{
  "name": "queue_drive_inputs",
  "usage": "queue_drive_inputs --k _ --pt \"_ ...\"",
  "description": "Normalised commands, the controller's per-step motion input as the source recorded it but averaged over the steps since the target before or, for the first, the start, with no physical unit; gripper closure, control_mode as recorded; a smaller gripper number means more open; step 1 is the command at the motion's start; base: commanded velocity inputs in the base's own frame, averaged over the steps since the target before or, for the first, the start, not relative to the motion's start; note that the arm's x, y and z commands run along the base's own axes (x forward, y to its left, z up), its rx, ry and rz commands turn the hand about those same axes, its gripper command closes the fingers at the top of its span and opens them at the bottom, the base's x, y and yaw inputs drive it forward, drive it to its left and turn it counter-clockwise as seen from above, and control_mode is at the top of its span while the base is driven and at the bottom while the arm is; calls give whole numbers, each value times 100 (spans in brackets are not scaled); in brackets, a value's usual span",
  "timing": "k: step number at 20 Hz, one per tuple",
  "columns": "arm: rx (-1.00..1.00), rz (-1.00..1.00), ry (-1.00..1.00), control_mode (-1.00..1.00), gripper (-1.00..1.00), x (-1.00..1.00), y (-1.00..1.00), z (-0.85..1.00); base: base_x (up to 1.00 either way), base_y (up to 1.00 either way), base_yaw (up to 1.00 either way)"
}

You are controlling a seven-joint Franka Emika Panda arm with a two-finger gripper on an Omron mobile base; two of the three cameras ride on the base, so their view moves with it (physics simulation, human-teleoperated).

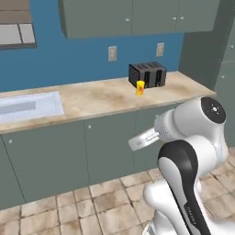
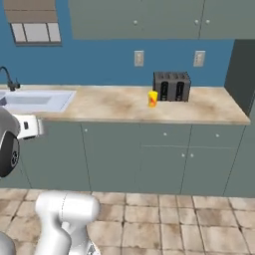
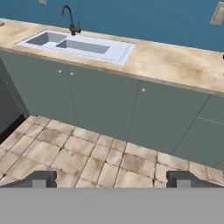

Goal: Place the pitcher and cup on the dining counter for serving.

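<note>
Yellow cup [image 1: 140, 87] stands on the sink counter [image 1: 92, 98] just in front of the toaster [image 1: 148, 74], well apart from the gripper [image 3: 111, 178], whose fingers [image 3: 40, 178] are spread wide and empty over the floor. Judging from this, nothing is served yet; cup and pitcher both remain to be moved.

The hand [image 3: 111, 179] points down and forward over a tiled floor [image 3: 78, 153]. Its two dark fingertips [image 3: 41, 178] stand wide apart with nothing between them. Beyond the floor runs a row of grey-green cabinet doors [image 3: 105, 105] with small round knobs. Above the doors lies a beige marbled surface [image 3: 175, 65]. A white double-basin sink [image 3: 76, 45] is set into the surface toward its left end. A dark curved tap [image 3: 70, 18] rises at the sink's far edge. A blue wall [image 3: 144, 17] stands behind the surface.
</note>
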Motion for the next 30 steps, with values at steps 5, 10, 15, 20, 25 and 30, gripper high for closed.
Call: queue_drive_inputs --k 5,10,15,20,25,30 --pt "0 0 0 100 -100 0 0 0 100 -65 11" --pt "0 0 0 100 -100 0 0 0 100 -65 16" --pt "0 0 0 100 -100 0 0 0 100 -52 13" --pt "0 0 0 100 -100 0 0 0 98 -17 10" --pt "0 0 0 100 -100 0 0 0 25 0 0" --pt "0 0 0 100 -100 0 0 0 0 0 0"
